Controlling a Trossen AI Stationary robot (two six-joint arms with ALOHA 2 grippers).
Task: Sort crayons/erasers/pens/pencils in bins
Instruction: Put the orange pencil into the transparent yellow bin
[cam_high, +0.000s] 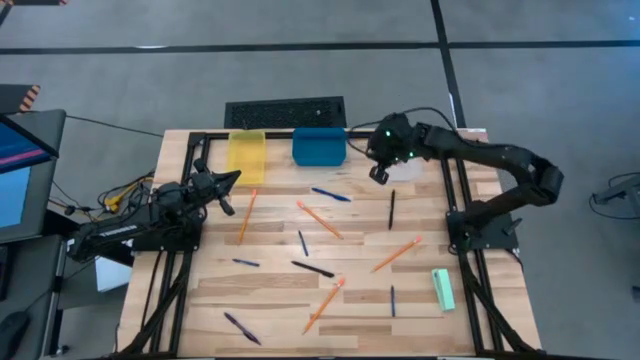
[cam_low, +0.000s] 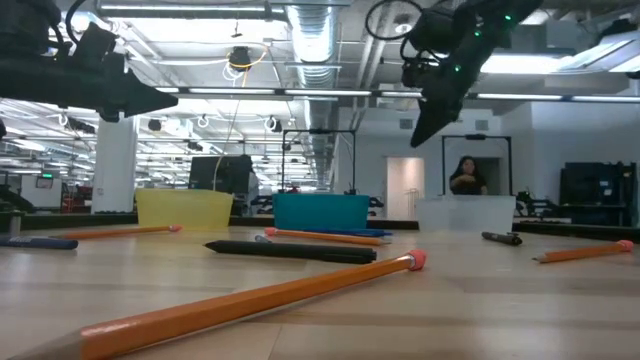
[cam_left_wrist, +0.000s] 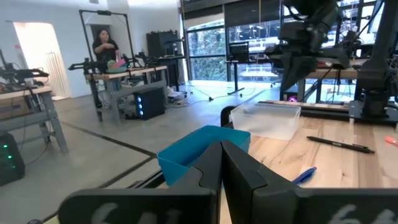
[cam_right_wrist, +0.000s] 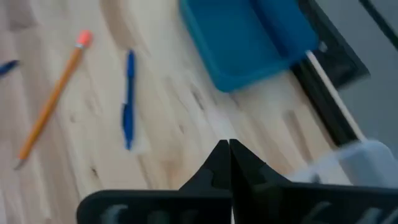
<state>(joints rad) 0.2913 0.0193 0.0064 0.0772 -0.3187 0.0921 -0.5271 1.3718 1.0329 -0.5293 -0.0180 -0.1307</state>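
Blue bin (cam_high: 319, 146) is flanked at three o'clock by the right hand (cam_high: 379, 172), closed, empty, above the tabletop (cam_high: 270, 290); left hand (cam_high: 226, 181) closed, empty

The clear bin (cam_high: 405, 170) lies partly hidden under the right arm in the high view; the near pencil (cam_low: 230, 310) blurs and runs off the low view's edge.

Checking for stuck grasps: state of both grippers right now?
Left gripper: shut, empty, hovering near the yellow bin.
Right gripper: shut, empty, above the clear bin.
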